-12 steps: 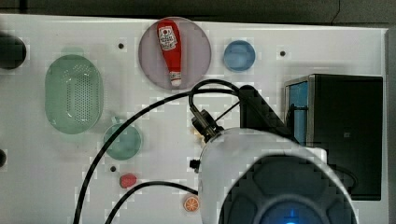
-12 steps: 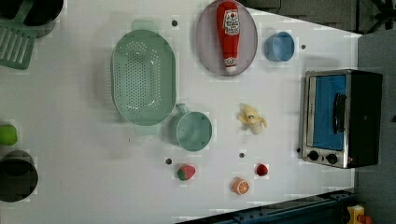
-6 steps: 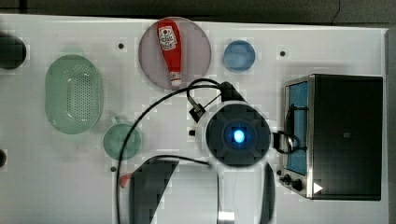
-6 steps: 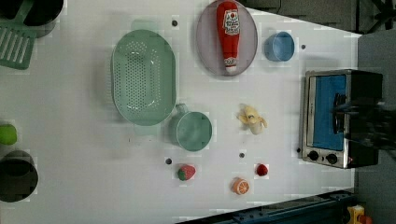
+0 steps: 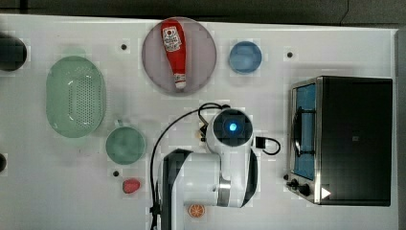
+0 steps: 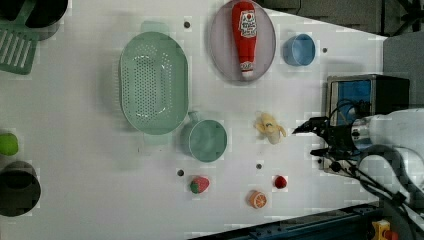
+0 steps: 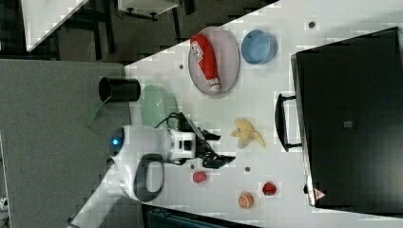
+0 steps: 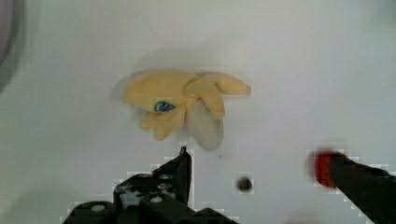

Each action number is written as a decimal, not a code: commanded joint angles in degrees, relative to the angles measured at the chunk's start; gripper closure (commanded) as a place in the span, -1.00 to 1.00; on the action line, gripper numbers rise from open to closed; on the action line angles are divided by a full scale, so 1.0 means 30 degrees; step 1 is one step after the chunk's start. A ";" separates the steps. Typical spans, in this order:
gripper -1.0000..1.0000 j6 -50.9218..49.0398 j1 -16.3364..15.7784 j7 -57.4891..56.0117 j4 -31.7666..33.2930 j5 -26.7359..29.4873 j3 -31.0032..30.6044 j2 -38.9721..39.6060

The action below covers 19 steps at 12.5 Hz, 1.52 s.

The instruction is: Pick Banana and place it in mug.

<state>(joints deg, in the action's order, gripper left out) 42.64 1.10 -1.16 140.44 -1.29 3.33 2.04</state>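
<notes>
The peeled yellow banana (image 6: 270, 128) lies on the white table between the mug and the toaster oven, and it is in the right view too (image 7: 247, 132). The wrist view has the banana (image 8: 184, 105) just beyond my fingertips. My gripper (image 6: 307, 140) hangs open and empty a little to the left view's right of the banana, apart from it. It is open in the right view (image 7: 222, 148) and the wrist view (image 8: 256, 158) as well. The pale green mug (image 5: 125, 145) stands empty, on the left view's left of the banana (image 6: 205, 140). My arm covers the banana in the top view.
A green colander (image 5: 75, 96) sits beside the mug. At the back are a ketchup bottle (image 5: 174, 52) on a plate and a blue cup (image 5: 245, 56). A toaster oven (image 5: 344, 139) stands at the top view's right. A strawberry (image 5: 131, 185) and an orange slice (image 5: 196, 210) lie near the front edge.
My arm has come down over the table. In the left view the gripper came in from the right, past the toaster oven, to just beside the banana. The objects have not moved.
</notes>
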 commanded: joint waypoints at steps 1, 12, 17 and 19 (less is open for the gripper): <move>-1.00 0.2727 -0.0349 -0.0731 0.0401 0.0154 0.0176 -0.0065; -1.00 0.9807 -0.0378 -0.0731 0.0592 0.0155 -0.0029 0.6336; 0.04 1.0683 -0.0367 -0.0724 0.0585 0.0155 -0.0224 0.6530; 0.32 1.0664 -0.0362 -0.0722 0.0570 0.0156 -0.0226 0.6314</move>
<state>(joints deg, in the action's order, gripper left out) 74.92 -0.57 -1.96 142.12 -1.11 2.27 21.75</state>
